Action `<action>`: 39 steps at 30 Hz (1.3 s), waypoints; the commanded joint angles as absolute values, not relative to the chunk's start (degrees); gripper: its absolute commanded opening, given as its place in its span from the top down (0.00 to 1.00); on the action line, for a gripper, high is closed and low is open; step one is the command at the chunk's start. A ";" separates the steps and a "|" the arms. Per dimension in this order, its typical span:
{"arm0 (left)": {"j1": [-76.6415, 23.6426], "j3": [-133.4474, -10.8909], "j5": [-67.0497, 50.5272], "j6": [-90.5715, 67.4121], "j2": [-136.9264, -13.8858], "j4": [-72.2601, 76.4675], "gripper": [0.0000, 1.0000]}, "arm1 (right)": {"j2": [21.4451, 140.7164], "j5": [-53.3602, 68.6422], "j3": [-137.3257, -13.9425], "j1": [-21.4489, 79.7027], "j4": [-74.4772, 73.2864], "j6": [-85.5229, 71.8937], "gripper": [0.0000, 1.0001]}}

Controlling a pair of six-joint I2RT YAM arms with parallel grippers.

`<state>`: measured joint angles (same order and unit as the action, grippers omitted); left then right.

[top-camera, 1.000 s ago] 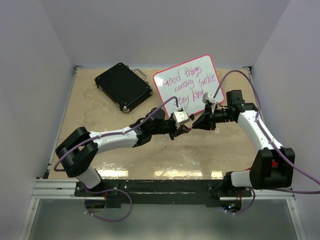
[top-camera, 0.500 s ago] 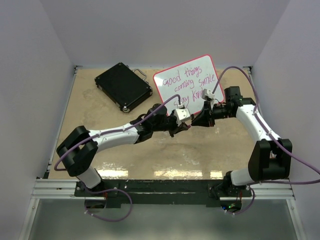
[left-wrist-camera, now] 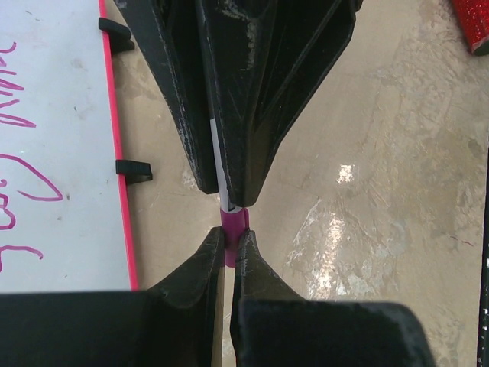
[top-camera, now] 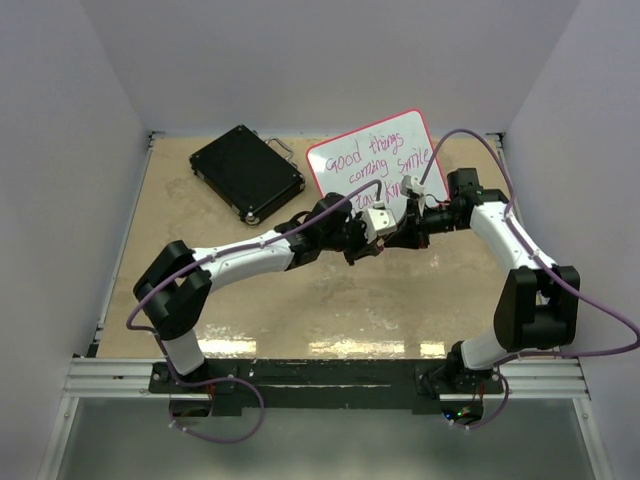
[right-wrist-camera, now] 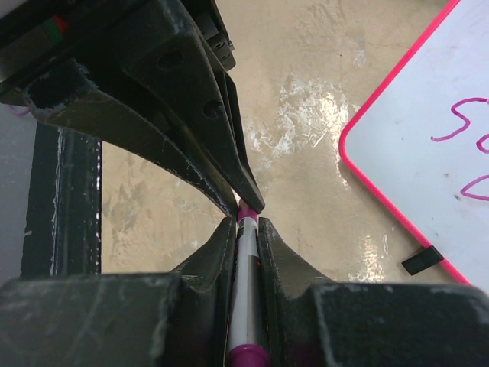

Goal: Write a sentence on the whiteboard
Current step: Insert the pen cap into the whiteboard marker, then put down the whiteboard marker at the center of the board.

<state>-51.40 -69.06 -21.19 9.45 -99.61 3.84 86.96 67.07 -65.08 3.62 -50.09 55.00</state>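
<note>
2 robot arms meet tip to tip just in front of the near edge of a whiteboard. Over the last second both arms have pushed away from the near edge, so the meeting point now sits right at the board's near rim, partly covering the bottom line of writing. A strip of pink that showed between the 2 tips a second ago is now almost closed up.

The left arm's fingers are clamped together on the pink cap of a marker. The right arm's fingers are clamped on the marker's pale barrel, directly opposite. My reading is that the cap is being pressed back on, which would mean the writing is finished and only tidying up remains.

The whiteboard lies on the far side of the tan counter, right of centre, turned at an angle. It is glossy white with a thin red-pink rim, rounded corners and small black feet. The sentence runs in 3 lines of loose pink-purple handwriting: "Good things", "coming smile", then "stay" and a last word half hidden by the arms. A black hard case lies just left of the board, untouched.
</note>
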 commanded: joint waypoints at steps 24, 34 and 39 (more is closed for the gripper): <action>-51.16 -46.77 -17.14 2.29 -67.69 25.85 0.22 | 85.87 68.03 -62.76 1.58 -52.22 54.77 1.00; -43.16 -34.46 -10.82 -15.10 -51.25 15.74 0.07 | 91.57 62.14 -63.36 5.35 -42.62 42.01 0.94; -43.07 -28.92 -7.65 -19.15 -42.64 11.96 0.07 | 99.57 63.02 -65.83 8.52 -42.20 40.52 0.85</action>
<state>-43.22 -32.49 -11.20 -12.78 -48.45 14.20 95.37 63.77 -63.86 6.26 -44.69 44.01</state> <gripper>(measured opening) 0.926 0.141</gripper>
